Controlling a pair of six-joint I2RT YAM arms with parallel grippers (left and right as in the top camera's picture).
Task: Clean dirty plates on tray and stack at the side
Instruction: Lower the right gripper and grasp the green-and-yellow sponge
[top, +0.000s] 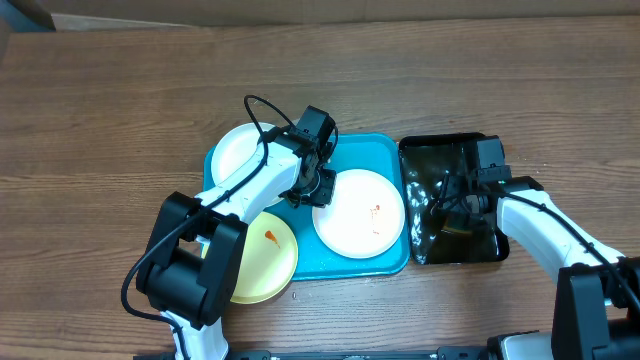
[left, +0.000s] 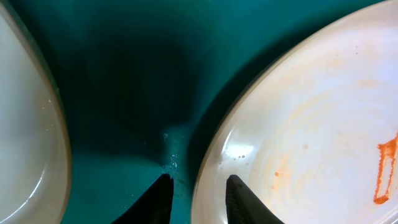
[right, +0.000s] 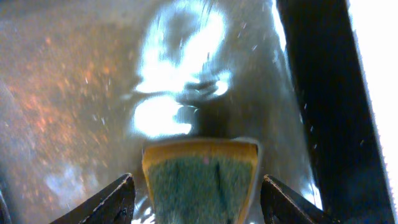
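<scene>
Wood-grain boards make up the counter (top: 100, 120), brown and streaked, with a paler strip along its far edge. At the left a pale yellow plate (top: 265, 258) carries a small orange smear and lies half on the counter, half over the near left corner of the blue tray (top: 385, 150). Behind it a white plate (top: 238, 150) sits at the tray's far left corner, its edge past the rim. The left pincer (left: 198, 200) is low over the tray between the two white plates. Its fingers are slightly apart, one on either side of the edge of the second white plate (top: 358, 212), with blue showing in the gap. That plate lies flat in the right half of the tray, marked by an orange-red streak. Just right of the blue tray, a black tray (top: 452, 150) glistens with liquid. Over it the right pincer (right: 198, 183) stands wide apart around a yellow-and-green sponge (right: 202, 168), clear of both its sides.
</scene>
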